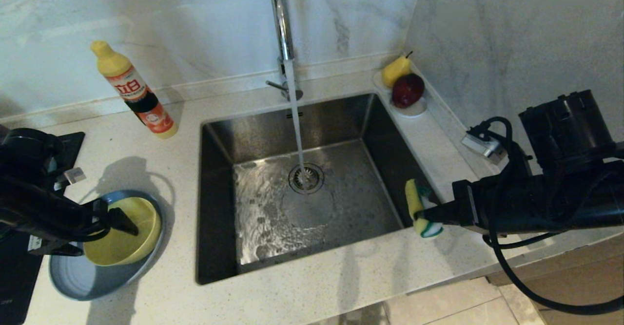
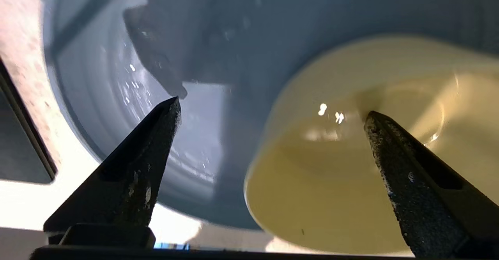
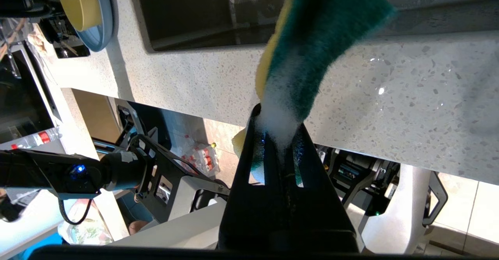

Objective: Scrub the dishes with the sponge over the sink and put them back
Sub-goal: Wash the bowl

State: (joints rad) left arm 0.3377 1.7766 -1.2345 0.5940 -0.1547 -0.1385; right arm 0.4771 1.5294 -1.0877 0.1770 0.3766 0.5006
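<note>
- Yellow bowl (image 1: pixel 124 232) sits in the grey-blue plate (image 1: pixel 78 278) on the counter; left gripper (image 1: pixel 114 220), jaws wide, straddles its rim, empty.
- Right gripper (image 1: pixel 423 214) pinches the soapy sponge (image 1: pixel 419 208) at the sink (image 1: pixel 302 203) edge.
- Tap (image 1: pixel 282 28) runs; scrubbing looks unfinished, teal bowl unseen.

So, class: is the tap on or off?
On. A stream of water falls from the tap onto the sink drain.
</note>
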